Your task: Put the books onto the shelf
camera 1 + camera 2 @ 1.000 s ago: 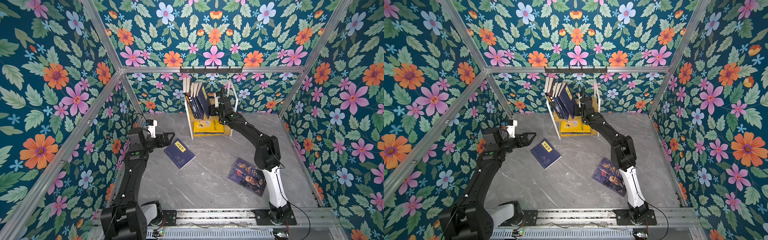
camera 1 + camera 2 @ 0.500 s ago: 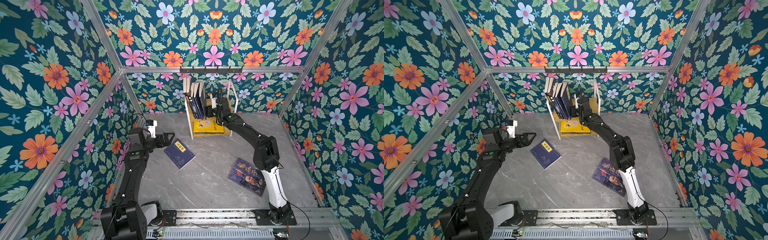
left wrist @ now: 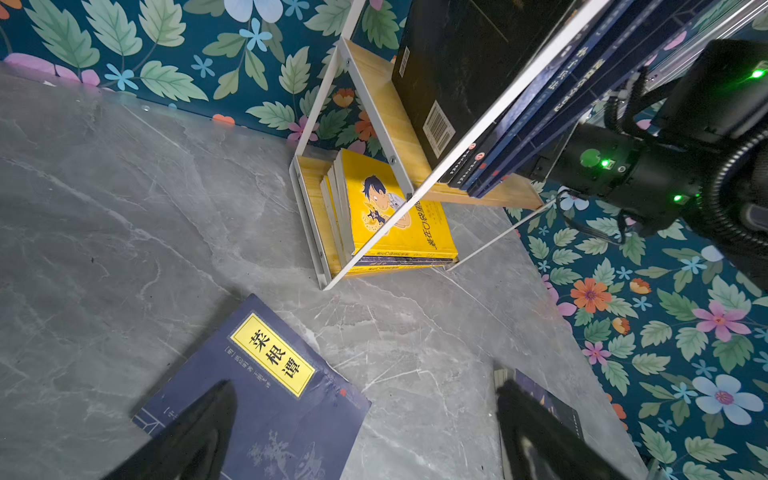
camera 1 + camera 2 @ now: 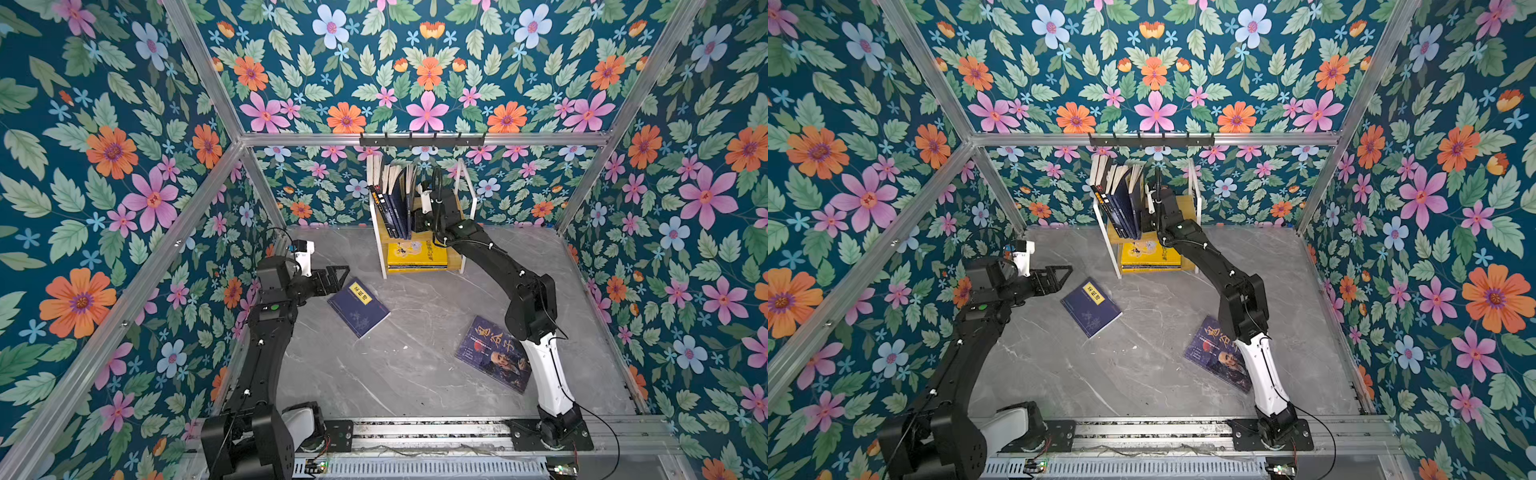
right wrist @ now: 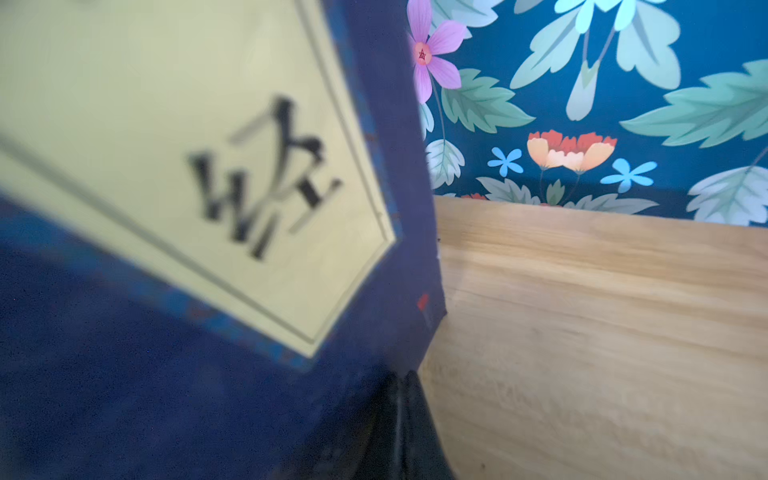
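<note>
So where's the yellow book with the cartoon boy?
The yellow book lies flat atop a stack on the lower board of the shelf, beneath the upright books, back middle in both top views.

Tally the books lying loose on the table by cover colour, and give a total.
Navy book with yellow label: 1
Purple-blue book with bearded man: 1
Total: 2

Shelf boards [image 5: 602, 332]: pale wood, visible grain, matt. Frame [image 3: 306, 220]: wht-painted metal, smooth. Bench [image 3: 124, 187]: grey marble-look, veined, matt. Navy book [image 3: 270, 415]: paper cover, slight sheen. Walls [image 4: 124, 166]: printed floral, matt.
</note>
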Robot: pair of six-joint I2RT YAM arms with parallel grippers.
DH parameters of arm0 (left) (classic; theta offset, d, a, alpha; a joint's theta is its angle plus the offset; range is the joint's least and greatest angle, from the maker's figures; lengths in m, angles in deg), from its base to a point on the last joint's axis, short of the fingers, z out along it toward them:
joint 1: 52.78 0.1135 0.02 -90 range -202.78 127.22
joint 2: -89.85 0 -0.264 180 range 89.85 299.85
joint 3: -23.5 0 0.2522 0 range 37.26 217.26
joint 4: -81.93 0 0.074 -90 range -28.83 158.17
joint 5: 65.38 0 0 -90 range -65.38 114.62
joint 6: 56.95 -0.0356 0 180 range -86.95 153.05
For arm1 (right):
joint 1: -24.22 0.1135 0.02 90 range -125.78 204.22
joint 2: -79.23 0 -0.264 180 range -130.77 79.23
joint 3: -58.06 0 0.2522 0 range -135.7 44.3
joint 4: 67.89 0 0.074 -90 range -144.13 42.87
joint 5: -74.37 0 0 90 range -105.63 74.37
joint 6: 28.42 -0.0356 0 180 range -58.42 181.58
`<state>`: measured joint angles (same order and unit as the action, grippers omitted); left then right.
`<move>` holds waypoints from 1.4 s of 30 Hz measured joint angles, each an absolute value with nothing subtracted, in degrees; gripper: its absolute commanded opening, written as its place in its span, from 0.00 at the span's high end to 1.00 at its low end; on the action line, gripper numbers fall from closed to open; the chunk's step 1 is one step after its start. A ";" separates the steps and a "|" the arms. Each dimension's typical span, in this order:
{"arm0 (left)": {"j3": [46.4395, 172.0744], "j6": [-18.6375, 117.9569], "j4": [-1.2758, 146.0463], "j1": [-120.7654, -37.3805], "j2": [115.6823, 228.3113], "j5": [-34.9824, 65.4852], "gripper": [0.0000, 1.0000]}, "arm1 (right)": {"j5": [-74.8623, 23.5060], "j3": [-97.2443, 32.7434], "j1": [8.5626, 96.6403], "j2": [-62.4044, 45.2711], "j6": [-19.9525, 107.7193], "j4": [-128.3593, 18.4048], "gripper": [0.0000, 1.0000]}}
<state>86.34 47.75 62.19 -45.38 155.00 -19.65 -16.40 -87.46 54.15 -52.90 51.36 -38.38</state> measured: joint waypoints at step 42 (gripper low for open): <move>86.31 47.99 62.30 -45.32 154.76 -19.69 0.00 | -20.01 -92.38 54.39 -43.98 61.51 -30.31 0.94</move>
<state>86.31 47.99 62.30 -45.32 154.76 -19.69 -20.01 -92.38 54.39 -43.98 61.51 -30.31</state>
